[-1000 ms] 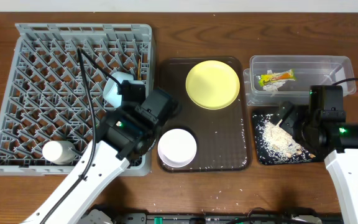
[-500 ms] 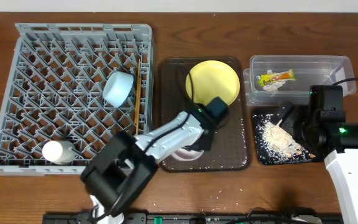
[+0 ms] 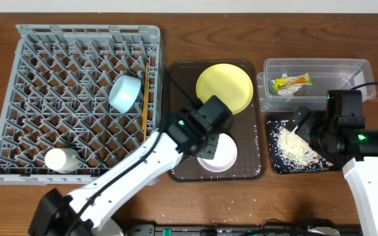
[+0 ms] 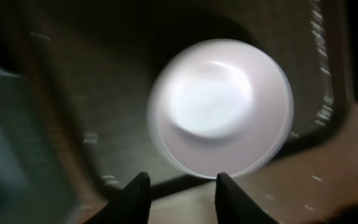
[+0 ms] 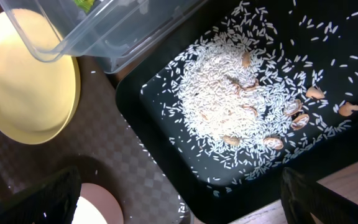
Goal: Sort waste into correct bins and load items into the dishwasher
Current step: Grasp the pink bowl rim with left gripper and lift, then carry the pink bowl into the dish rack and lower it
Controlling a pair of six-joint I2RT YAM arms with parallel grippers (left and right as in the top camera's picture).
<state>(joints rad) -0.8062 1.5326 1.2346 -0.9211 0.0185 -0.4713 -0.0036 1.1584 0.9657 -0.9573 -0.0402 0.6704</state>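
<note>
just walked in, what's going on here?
Left gripper hangs open over the white-pink bowl on the brown serving tray, holding nothing. Right gripper hovers open above the black tray of rice crumbs. Blue bowl, cup and chopsticks sit in the dish rack; the yellow plate does not.

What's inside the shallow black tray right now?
A heap of pale rice-like crumbs with a few tan bits. Overhead, the right arm covers the upper right part of the black tray.

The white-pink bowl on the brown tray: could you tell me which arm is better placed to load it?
Probably left: the left gripper sits at the bowl, jaws apart; the right gripper hangs over the black tray, farther off.
</note>
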